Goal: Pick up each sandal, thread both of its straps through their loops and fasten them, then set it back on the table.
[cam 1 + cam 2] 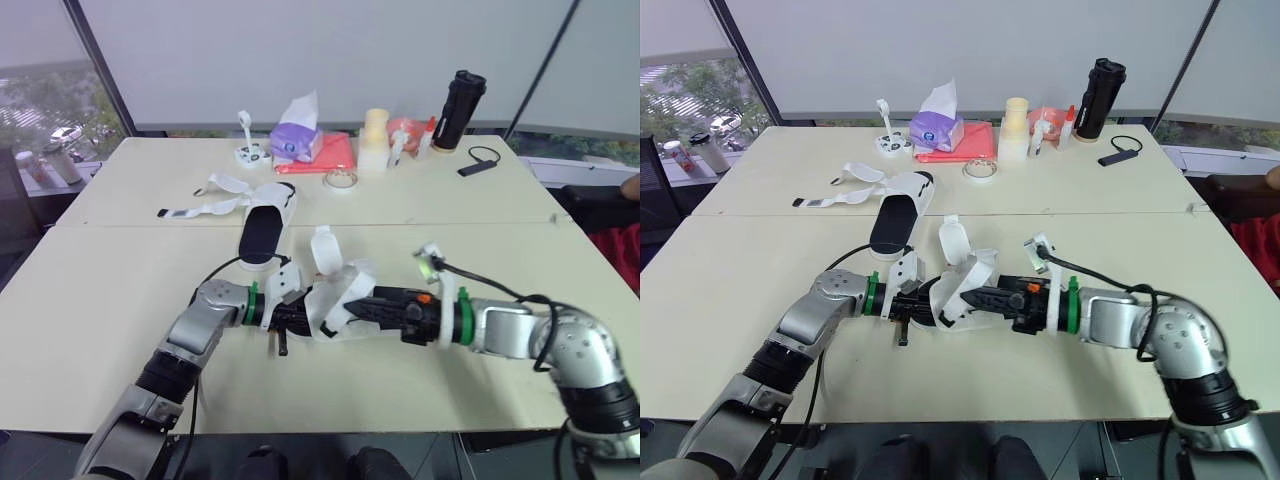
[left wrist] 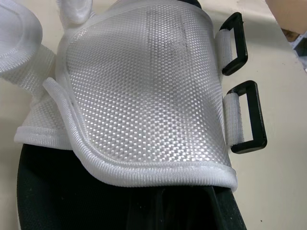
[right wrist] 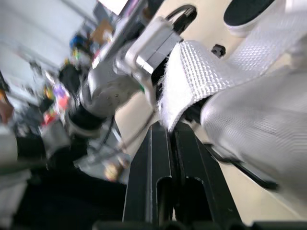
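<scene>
my right pincer (image 3: 165,127) has its two black fingers pressed together on the end of a white woven strap (image 3: 192,76), so i judge it clamped on that strap. just beyond the tips lies the sandal with the white mesh upper and black sole (image 1: 335,290), held low over the pale table (image 1: 120,300), between my two arms. my left pincer (image 1: 285,318) meets it from the opposite side; whether it grips i cannot tell. the two black rectangular loops (image 2: 247,117) sit side by side on the edge of the upper, nearer me, so the strap has to travel towards me, to them. the second white sandal (image 1: 265,225) lies well apart, farther back, straps loose.
</scene>
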